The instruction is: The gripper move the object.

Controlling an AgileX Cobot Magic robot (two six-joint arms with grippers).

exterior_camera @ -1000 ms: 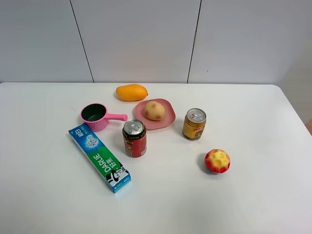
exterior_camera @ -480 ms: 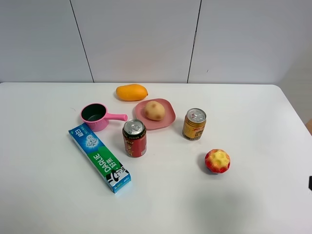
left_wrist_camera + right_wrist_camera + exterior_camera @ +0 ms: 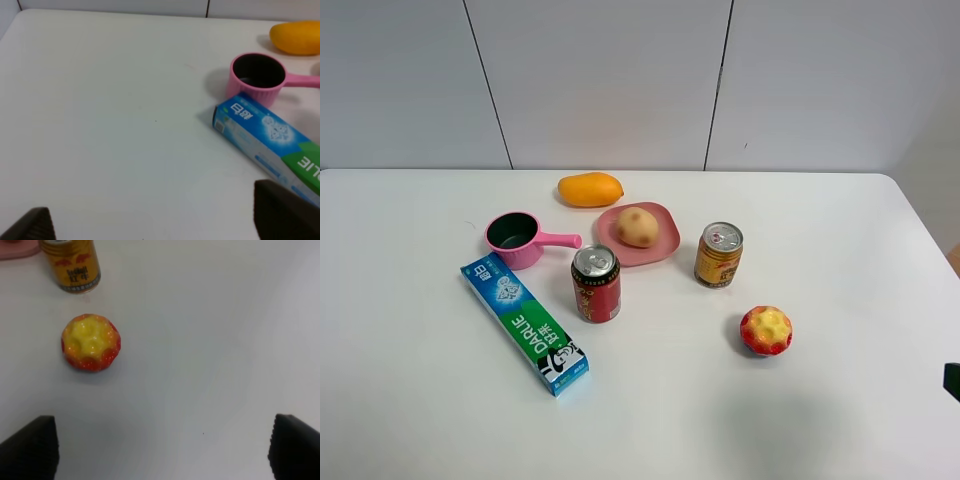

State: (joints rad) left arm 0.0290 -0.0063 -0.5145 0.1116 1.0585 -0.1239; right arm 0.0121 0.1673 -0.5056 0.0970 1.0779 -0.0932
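Note:
The tan potato (image 3: 637,226) lies on a pink plate (image 3: 666,243) at the middle back of the white table. It is out of view in both wrist views. My left gripper (image 3: 160,220) is open and empty, hovering over bare table left of the toothpaste box (image 3: 265,140). My right gripper (image 3: 161,450) is open and empty, high over the table on the near side of the red-and-yellow bumpy fruit (image 3: 91,342). Only a dark bit of the right arm (image 3: 953,381) shows at the right edge of the high view. The left arm is out of that view.
An orange mango (image 3: 590,189) lies behind the plate. A pink handled cup (image 3: 515,238), the toothpaste box (image 3: 524,322) and a red can (image 3: 596,283) stand left and in front of it. A gold can (image 3: 719,254) and the bumpy fruit (image 3: 766,330) are to the right.
A dark bit of the right arm has come into the high view at the right edge. The objects on the table have not moved.

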